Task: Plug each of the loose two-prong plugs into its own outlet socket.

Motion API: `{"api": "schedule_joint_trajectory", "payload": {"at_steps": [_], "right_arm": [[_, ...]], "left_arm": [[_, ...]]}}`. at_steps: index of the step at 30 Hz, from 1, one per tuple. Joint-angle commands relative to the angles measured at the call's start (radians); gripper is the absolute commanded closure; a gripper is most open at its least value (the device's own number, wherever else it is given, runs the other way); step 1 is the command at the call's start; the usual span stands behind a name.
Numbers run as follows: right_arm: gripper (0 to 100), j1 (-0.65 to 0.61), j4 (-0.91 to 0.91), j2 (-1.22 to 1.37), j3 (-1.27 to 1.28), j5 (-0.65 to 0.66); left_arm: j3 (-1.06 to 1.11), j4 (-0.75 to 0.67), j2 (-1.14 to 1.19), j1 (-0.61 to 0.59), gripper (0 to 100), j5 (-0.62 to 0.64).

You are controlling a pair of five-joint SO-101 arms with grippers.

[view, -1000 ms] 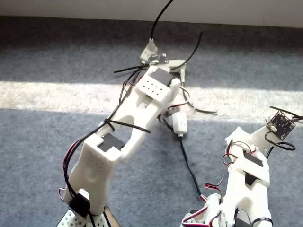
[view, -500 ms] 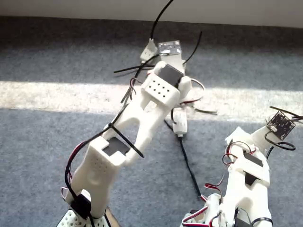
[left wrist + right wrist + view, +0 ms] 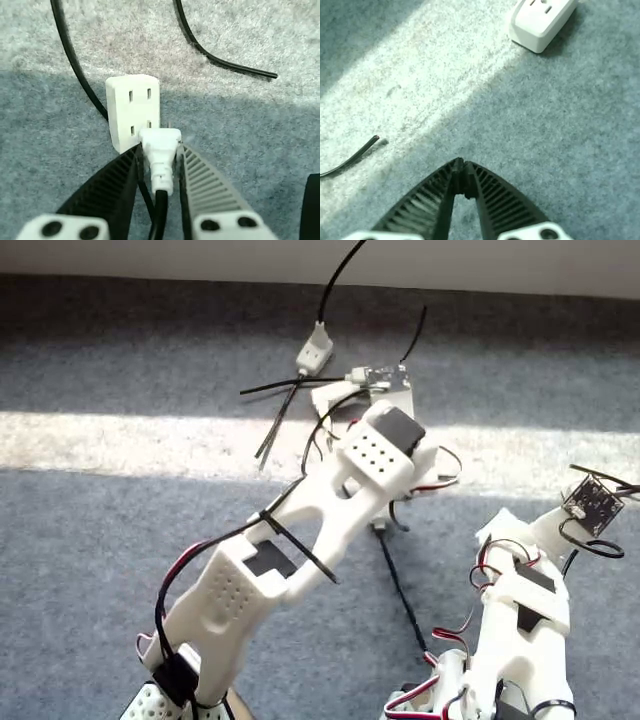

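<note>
In the left wrist view my left gripper (image 3: 159,150) is shut on a white two-prong plug (image 3: 160,140) with a black cord. The plug's front is off to the right of the nearer socket of a white outlet block (image 3: 131,102) on the grey carpet; the prongs are not in it. The block's farther socket is bare. In the high view the left arm (image 3: 300,540) covers that spot, and a second white plug (image 3: 315,348) lies loose beyond it. My right gripper (image 3: 463,170) is shut on nothing, low over carpet, short of a white outlet block (image 3: 542,17).
Loose black cord pieces lie on the carpet (image 3: 280,410), and one cord end (image 3: 350,157) lies off to the side of the right gripper. A black cable (image 3: 400,590) runs between the two arms. The right arm (image 3: 520,620) stands at the near right.
The left arm's wrist has swung to the right and a little nearer over the last second, leaving the second plug uncovered. The right arm has not moved.
</note>
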Motion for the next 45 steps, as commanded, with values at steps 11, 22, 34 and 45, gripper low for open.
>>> {"api": "schedule_joint_trajectory", "payload": {"at_steps": [11,22,34,45], "right_arm": [[99.2,-0.018,-0.019,-0.013,-0.012,-0.006],[99.2,-0.018,-0.019,-0.013,-0.012,-0.006],[99.2,-0.019,-0.019,-0.013,-0.012,-0.006],[99.2,-0.019,-0.019,-0.013,-0.012,-0.006]], "left_arm": [[-0.041,-0.009,-0.031,-0.07,99,0.003],[-0.041,-0.012,-0.124,-0.044,99,0.003],[-0.039,-0.06,-0.082,-0.137,99,0.002],[-0.036,-0.075,-0.067,-0.14,99,-0.089]]}}
